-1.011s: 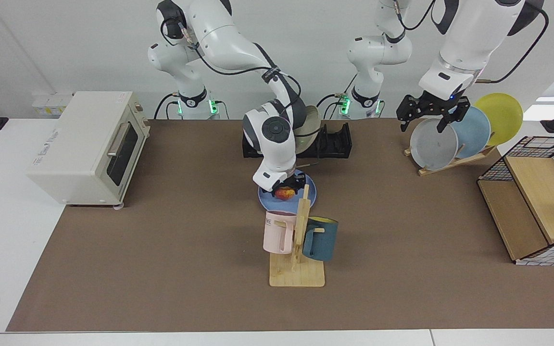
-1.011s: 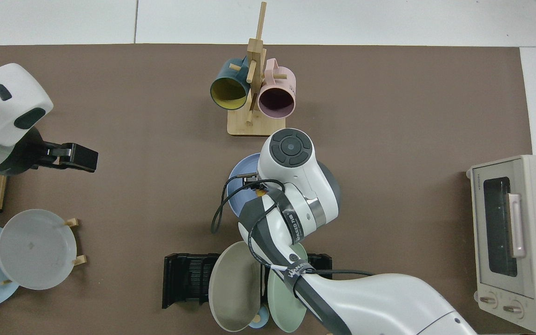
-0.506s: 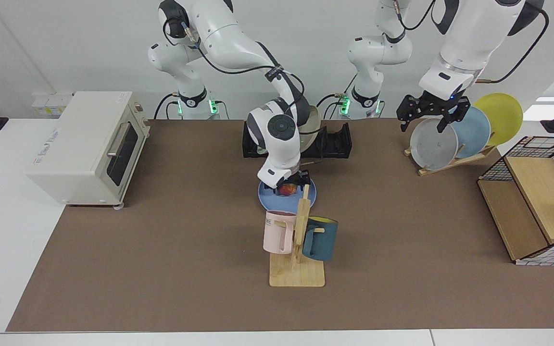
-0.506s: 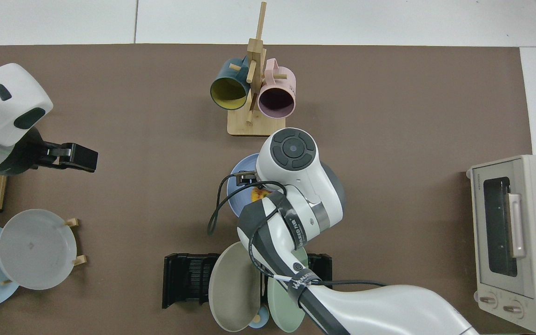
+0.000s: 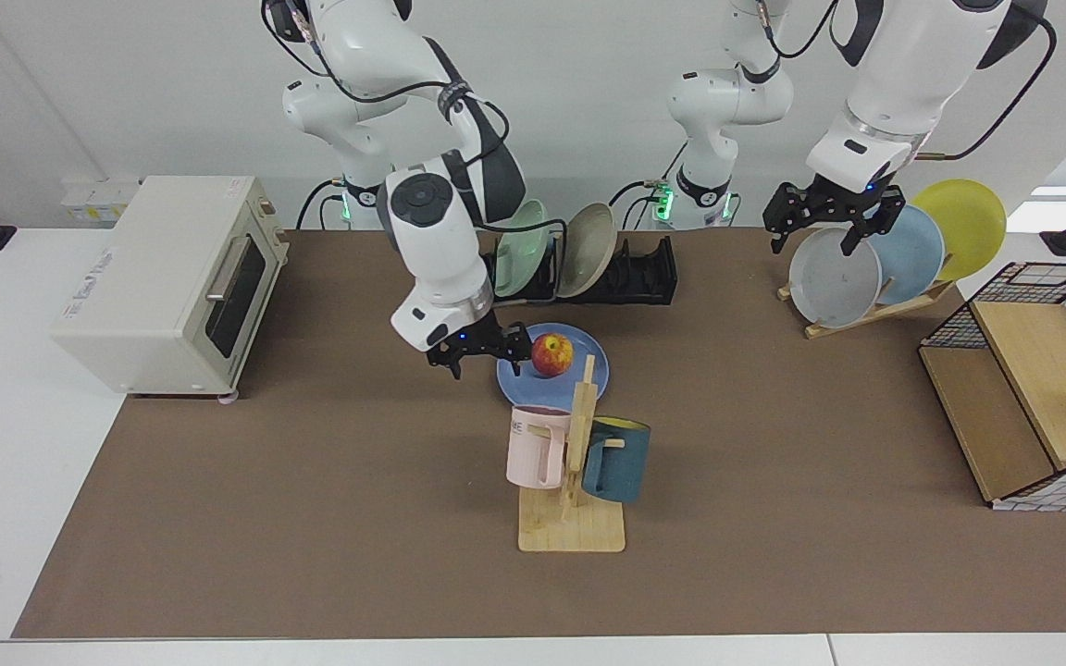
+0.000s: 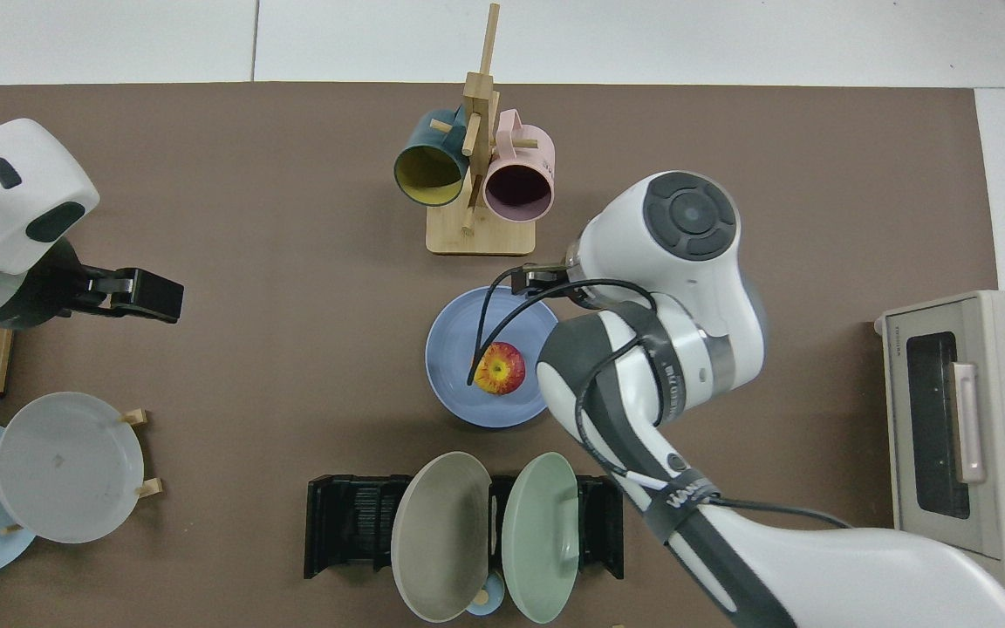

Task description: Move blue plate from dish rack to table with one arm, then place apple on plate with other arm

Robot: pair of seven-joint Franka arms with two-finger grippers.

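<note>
With fingers spread and empty, right gripper (image 5: 487, 354) hovers at 9 o'clock of apple (image 5: 551, 354). Apple rests on blue plate (image 5: 513, 375), on table (image 5: 311, 481), at 6 o'clock of dish rack (image 5: 644, 273). Left gripper (image 5: 824, 222) waits open near wooden plate rack.

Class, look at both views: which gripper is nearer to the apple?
The right gripper, open just beside the apple at the blue plate's edge. The left gripper waits far off, open near the wooden plate rack.
</note>
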